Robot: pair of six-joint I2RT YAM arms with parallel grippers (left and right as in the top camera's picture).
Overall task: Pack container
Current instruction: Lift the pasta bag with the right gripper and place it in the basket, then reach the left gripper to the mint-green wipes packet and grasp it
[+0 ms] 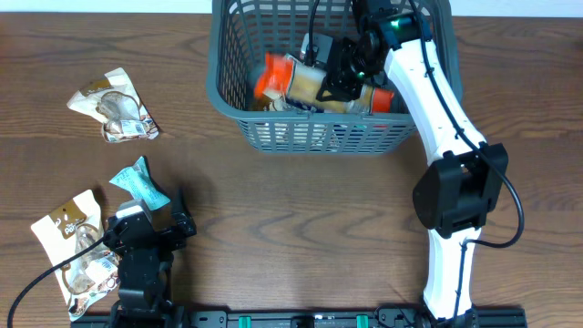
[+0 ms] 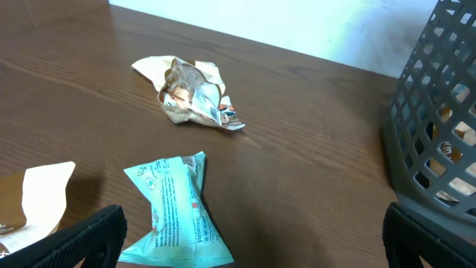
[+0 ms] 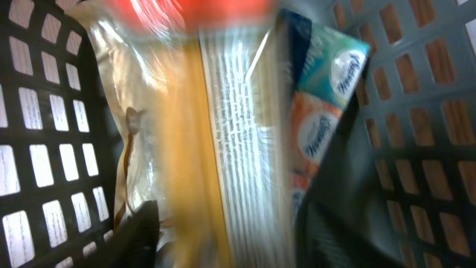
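The dark grey-blue lattice basket [image 1: 310, 137] stands at the back centre and holds several snack packs. My right gripper [image 1: 339, 73] reaches into it, open, with an orange-and-clear pack [image 1: 296, 80] between its fingers. In the right wrist view that pack [image 3: 223, 149] is blurred between the spread fingers [image 3: 227, 238], while the basket wall [image 3: 44, 112] looks sharp. My left gripper [image 1: 150, 223] is open and empty, low over the table just in front of a teal pack [image 1: 141, 185]. The teal pack [image 2: 175, 208] lies by the left finger of that gripper [image 2: 260, 246].
A crumpled beige pack [image 1: 117, 105] lies at the far left, also in the left wrist view [image 2: 193, 93]. A flat beige pack [image 1: 73, 246] lies at the front left [image 2: 41, 197]. The basket corner [image 2: 431, 126] stands to the left gripper's right. A teal-and-orange pack [image 3: 327, 97] leans against the basket wall.
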